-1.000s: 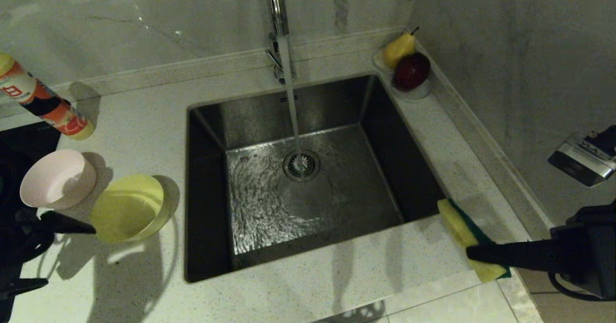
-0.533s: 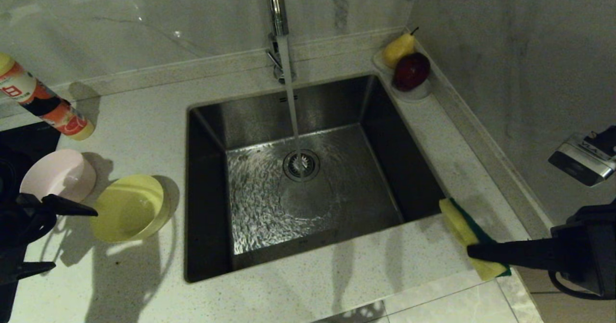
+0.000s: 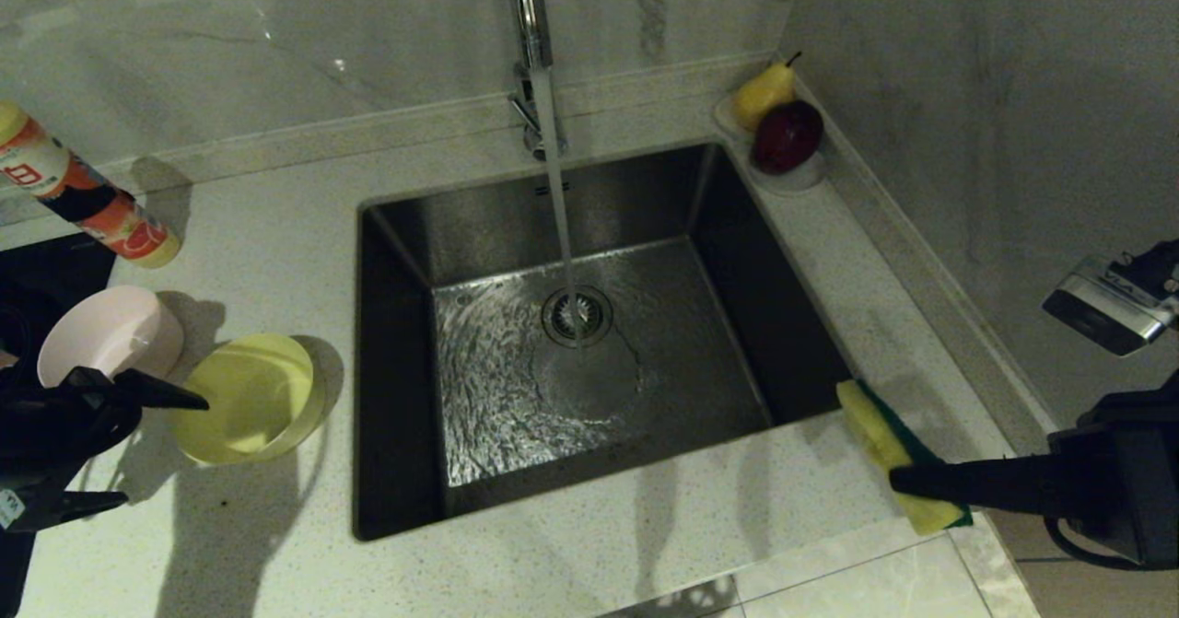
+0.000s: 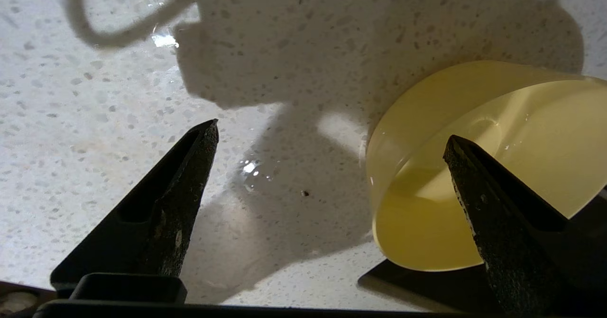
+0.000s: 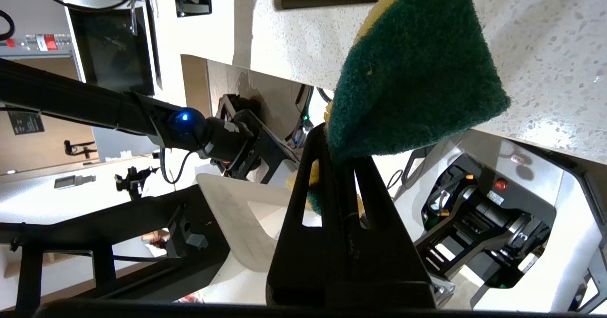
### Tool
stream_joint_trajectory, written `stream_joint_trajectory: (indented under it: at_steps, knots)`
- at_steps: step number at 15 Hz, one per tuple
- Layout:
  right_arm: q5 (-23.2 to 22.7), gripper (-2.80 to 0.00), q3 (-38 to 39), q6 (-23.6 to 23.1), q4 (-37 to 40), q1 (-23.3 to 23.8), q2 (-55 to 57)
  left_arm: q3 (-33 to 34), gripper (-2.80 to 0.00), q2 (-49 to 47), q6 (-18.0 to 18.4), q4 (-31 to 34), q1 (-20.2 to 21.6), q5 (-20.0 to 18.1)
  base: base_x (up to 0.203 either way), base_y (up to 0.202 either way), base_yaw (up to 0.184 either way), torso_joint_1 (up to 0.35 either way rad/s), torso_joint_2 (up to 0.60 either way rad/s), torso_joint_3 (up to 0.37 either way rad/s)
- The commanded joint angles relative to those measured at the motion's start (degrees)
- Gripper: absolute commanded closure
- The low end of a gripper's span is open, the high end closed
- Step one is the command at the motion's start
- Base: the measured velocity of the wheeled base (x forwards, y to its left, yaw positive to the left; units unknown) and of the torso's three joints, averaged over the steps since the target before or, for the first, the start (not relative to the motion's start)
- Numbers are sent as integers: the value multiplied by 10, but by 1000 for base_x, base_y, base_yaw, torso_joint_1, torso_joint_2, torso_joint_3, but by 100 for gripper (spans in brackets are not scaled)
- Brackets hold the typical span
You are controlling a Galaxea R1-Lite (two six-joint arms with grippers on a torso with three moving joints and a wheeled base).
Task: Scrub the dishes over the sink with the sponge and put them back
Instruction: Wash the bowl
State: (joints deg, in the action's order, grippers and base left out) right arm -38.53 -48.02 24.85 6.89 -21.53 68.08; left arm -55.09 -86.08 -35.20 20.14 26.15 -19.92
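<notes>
The right tool (image 3: 907,482) is clenched on the sponge (image 3: 884,443) at the near right corner of the sink (image 3: 405,250), over the desk (image 3: 276,231). The left tool (image 3: 138,448) is spread wide beside the yellow bowl (image 3: 244,397), one finger (image 4: 479,199) over its rim. The pink bowl (image 3: 106,332) stands just behind. Water runs from the tap (image 3: 527,10) into the sink.

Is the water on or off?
On. A stream of water runs from the tap down to the drain, and the floor of the sink is wet and rippled.
</notes>
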Motion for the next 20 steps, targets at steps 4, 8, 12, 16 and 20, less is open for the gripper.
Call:
stream_joint_trajectory:
  at_steps: [4, 8, 12, 16, 20]
  knots:
    - [-2, 0, 6, 2, 1, 2, -18, 1, -280, -15, 0, 0, -20, 11, 0, 0, 0, 0, 0, 0]
    - [-2, 0, 5, 1, 1, 2, -15, 2, -280, -43, 3, -17, -33, 25, 0, 0, 0, 0, 0, 0]
    - [-2, 0, 5, 2, 1, 2, -18, -5, -280, -43, 3, -17, -45, 32, 0, 0, 0, 0, 0, 0]
    - [-2, 0, 13, 3, 1, 3, -25, -3, -280, -42, 2, -16, -50, 44, 0, 0, 0, 0, 0, 0]
    - [-2, 0, 13, 1, 1, 8, -22, -9, -280, -39, 1, -15, -50, 49, 0, 0, 0, 0, 0, 0]
